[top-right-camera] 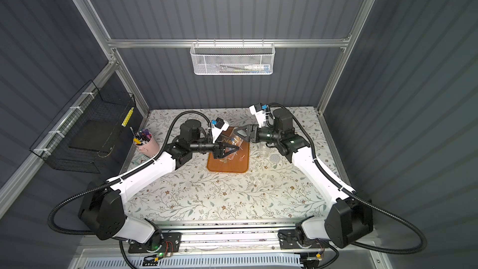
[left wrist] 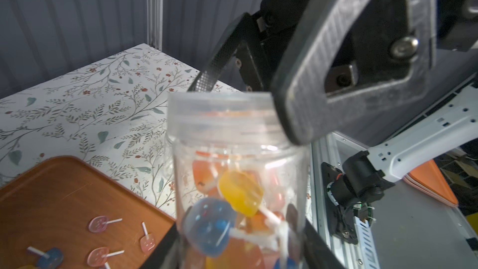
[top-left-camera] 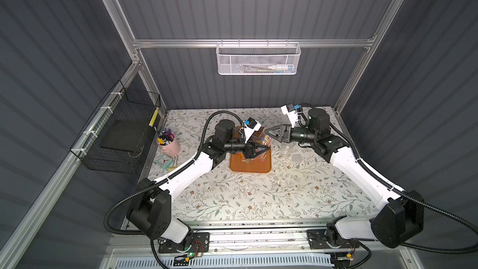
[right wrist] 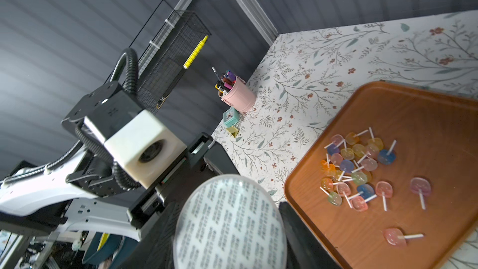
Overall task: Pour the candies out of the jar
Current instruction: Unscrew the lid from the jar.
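Note:
A clear plastic jar half full of candies, orange, yellow and blue, hangs above the far end of the orange tray. My left gripper is shut on the jar's body, as both top views show. From the opposite side my right gripper is shut on the jar's lid, a white disc with printed text; its fingers flank the frosted lid. Several loose candies lie on the tray.
A pink cup of pens and a small teal clock stand at the table's left edge. A clear empty container and a round lid lie right of the tray. A black wire basket hangs on the left wall.

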Available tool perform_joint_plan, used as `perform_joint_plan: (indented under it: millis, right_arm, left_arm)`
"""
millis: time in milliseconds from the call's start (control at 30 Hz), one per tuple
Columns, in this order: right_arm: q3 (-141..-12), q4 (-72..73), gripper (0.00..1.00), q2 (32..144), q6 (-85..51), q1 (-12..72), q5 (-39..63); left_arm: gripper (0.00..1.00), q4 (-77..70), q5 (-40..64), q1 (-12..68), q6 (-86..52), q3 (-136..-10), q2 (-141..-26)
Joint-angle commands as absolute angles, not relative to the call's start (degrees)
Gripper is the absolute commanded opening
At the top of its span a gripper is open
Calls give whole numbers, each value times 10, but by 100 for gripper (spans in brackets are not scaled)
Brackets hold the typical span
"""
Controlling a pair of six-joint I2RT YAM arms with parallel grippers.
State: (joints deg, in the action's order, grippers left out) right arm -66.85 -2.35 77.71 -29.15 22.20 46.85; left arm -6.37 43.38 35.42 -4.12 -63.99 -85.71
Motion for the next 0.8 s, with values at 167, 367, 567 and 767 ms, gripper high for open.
perform_joint_plan:
  millis: [167, 367, 567, 767]
  right_arm:
    - [-690, 57, 53, 757, -275, 233, 561]
    - [-696, 13, 70, 757, -261, 233, 514]
    - [-704, -64, 82, 747, -252, 234, 389]
    - [-705, -120, 83, 751, -279, 236, 304]
  left_arm:
    - [0, -75, 564, 378, -47, -662, -868]
    - [0, -37, 495, 378, -28, -673, -870]
    - [0, -22, 394, 378, -15, -667, -861]
    - [0, -36, 324, 379, -15, -655, -851]
